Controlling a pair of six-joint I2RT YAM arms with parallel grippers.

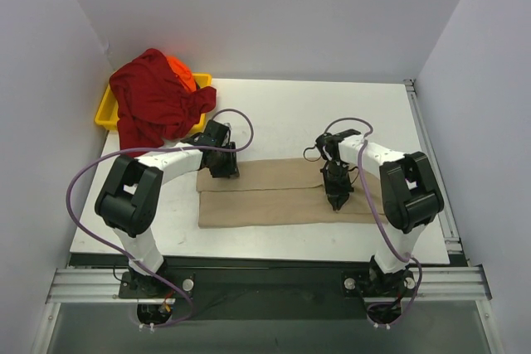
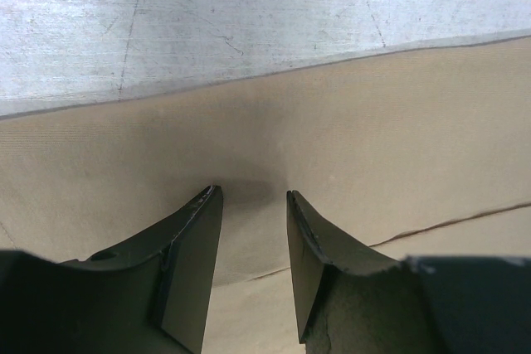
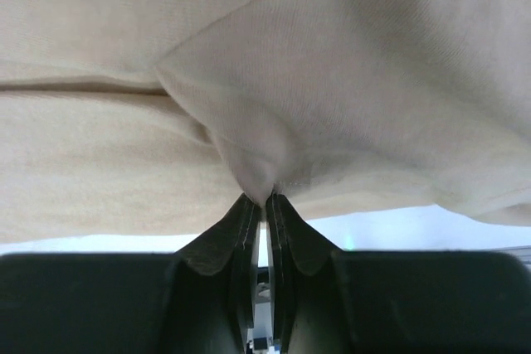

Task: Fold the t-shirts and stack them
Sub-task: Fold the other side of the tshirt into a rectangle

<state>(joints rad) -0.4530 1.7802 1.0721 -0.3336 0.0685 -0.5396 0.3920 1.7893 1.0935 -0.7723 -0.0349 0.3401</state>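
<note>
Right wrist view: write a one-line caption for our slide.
Right gripper, shut, pinches up a fold of the tan t-shirt.

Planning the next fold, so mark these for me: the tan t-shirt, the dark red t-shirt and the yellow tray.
tan t-shirt [image 1: 265, 202], top view, its flat near layer.
dark red t-shirt [image 1: 153, 101], top view, middle of the heap.
yellow tray [image 1: 104, 115], top view, left rim.

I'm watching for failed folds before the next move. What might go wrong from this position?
The right claw pinches only a small tuck of the tan t-shirt; it may slip out or lift one layer only. The left claw stands open near the shirt's far edge, gripping nothing, so a pull could drag the whole shirt and spoil the fold.
</note>
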